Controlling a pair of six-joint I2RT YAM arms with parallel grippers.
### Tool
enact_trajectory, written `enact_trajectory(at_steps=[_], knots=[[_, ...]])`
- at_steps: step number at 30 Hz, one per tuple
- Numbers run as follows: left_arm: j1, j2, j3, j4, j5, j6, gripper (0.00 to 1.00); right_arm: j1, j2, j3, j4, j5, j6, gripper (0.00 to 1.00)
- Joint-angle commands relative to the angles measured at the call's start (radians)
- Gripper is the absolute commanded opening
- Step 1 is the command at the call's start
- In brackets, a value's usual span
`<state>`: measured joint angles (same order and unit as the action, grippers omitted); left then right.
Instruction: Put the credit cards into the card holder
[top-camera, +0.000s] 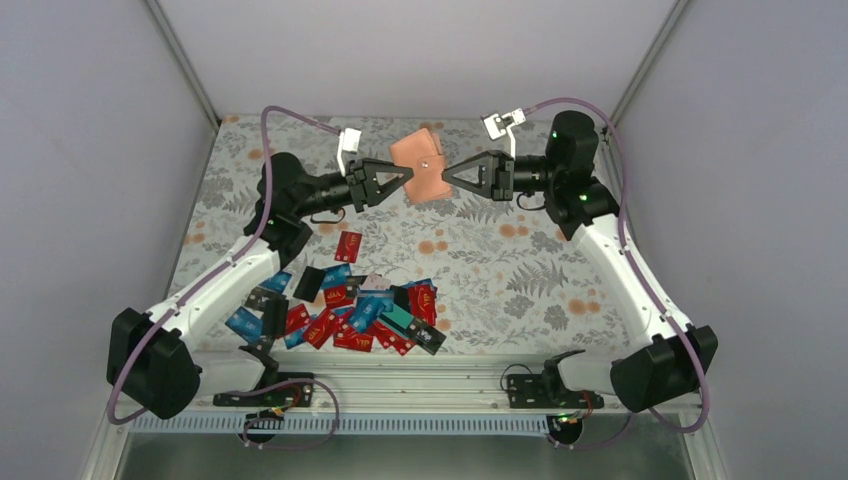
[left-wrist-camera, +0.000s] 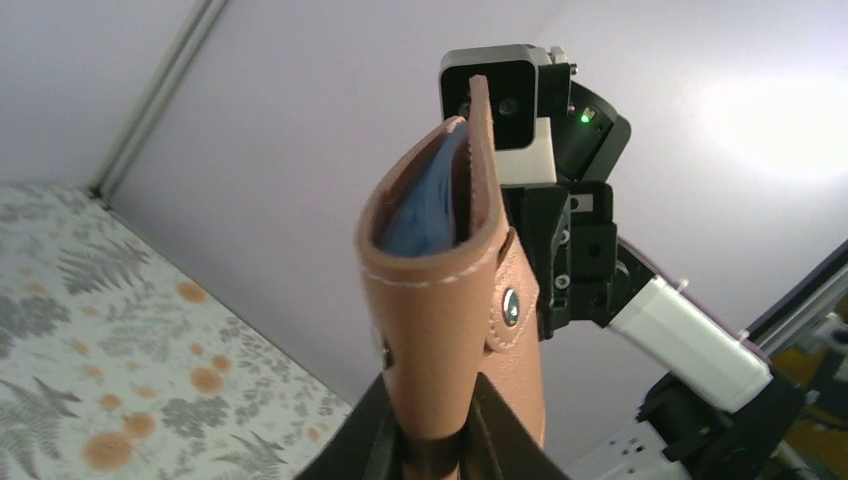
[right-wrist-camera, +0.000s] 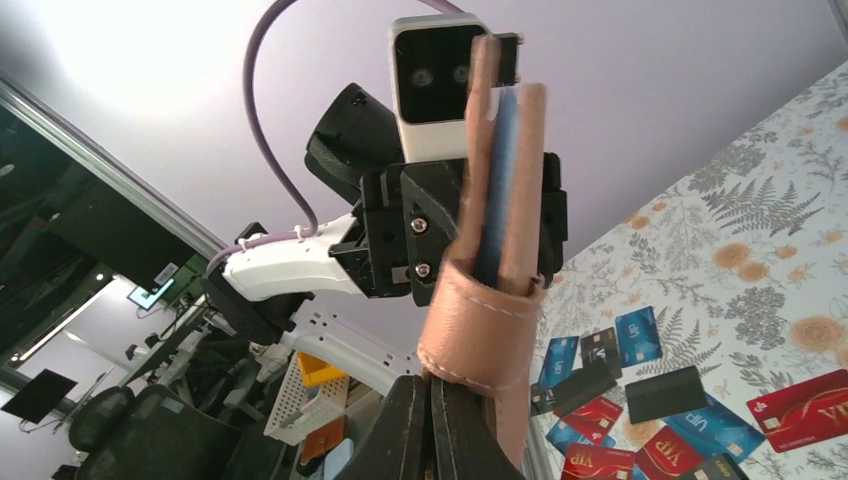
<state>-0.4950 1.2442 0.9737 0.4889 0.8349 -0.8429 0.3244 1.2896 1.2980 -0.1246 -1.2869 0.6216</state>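
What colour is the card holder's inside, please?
The card holder is light blue inside; left wrist view.

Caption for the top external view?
Left pincer and right pincer grip the card holder in mid-air; credit cards lie heaped on the floral table.

Table (top-camera: 520, 265), under a pale cloth (top-camera: 250, 190) printed with grey ferns and orange flowers. Cards (top-camera: 350, 315) lie on it in a loose heap near the front edge, left of centre, many overlapping. Mostly red, some blue, several black. A teal card (top-camera: 396, 317) sits at the heap's right side. A black card (top-camera: 309, 283) lies tilted at the heap's far-left edge. One red card (top-camera: 348, 245) lies alone, flat on the cloth, just beyond the heap toward the table's middle.
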Motion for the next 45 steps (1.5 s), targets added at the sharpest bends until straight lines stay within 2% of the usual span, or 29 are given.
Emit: enact_trajectory(at_steps=[1, 3, 5, 10, 12, 14, 15, 18, 19, 24, 31, 34, 45], knots=[[-0.030, 0.006, 0.022, 0.024, 0.001, 0.016, 0.10, 0.020, -0.012, 0.003, -0.036, 0.007, -0.051, 0.04], [-0.041, 0.000, 0.026, -0.015, -0.019, 0.041, 0.03, 0.020, -0.010, 0.001, -0.085, 0.030, -0.091, 0.04], [-0.055, -0.019, 0.024, -0.082, -0.056, 0.078, 0.02, 0.021, -0.011, -0.001, -0.147, 0.064, -0.141, 0.05], [-0.090, -0.107, -0.023, -0.263, -0.199, 0.177, 0.02, 0.017, -0.053, -0.068, -0.222, 0.201, -0.212, 0.18], [-0.100, -0.144, -0.060, -0.315, -0.252, 0.203, 0.02, 0.016, -0.073, -0.102, -0.236, 0.263, -0.233, 0.34], [-0.104, -0.172, -0.091, -0.343, -0.287, 0.215, 0.02, 0.016, -0.088, -0.128, -0.257, 0.307, -0.260, 0.42], [-0.106, -0.182, -0.102, -0.354, -0.301, 0.221, 0.02, 0.016, -0.093, -0.134, -0.274, 0.331, -0.278, 0.50], [-0.115, -0.184, -0.111, -0.431, -0.356, 0.251, 0.02, 0.012, -0.105, -0.129, -0.345, 0.446, -0.333, 0.89], [-0.119, -0.184, -0.109, -0.462, -0.387, 0.259, 0.02, 0.011, -0.109, -0.120, -0.369, 0.495, -0.349, 0.98], [-0.134, -0.180, -0.122, -0.573, -0.515, 0.281, 0.02, 0.011, -0.130, -0.115, -0.444, 0.670, -0.407, 1.00], [-0.182, -0.108, -0.157, -0.615, -0.654, 0.240, 0.02, 0.031, -0.136, -0.243, -0.389, 0.634, -0.330, 1.00], [-0.203, -0.061, -0.173, -0.598, -0.673, 0.214, 0.02, 0.054, -0.131, -0.275, -0.377, 0.641, -0.312, 1.00], [-0.304, 0.065, -0.096, -0.651, -0.766, 0.238, 0.02, 0.193, -0.047, -0.300, -0.355, 0.783, -0.232, 0.99]])
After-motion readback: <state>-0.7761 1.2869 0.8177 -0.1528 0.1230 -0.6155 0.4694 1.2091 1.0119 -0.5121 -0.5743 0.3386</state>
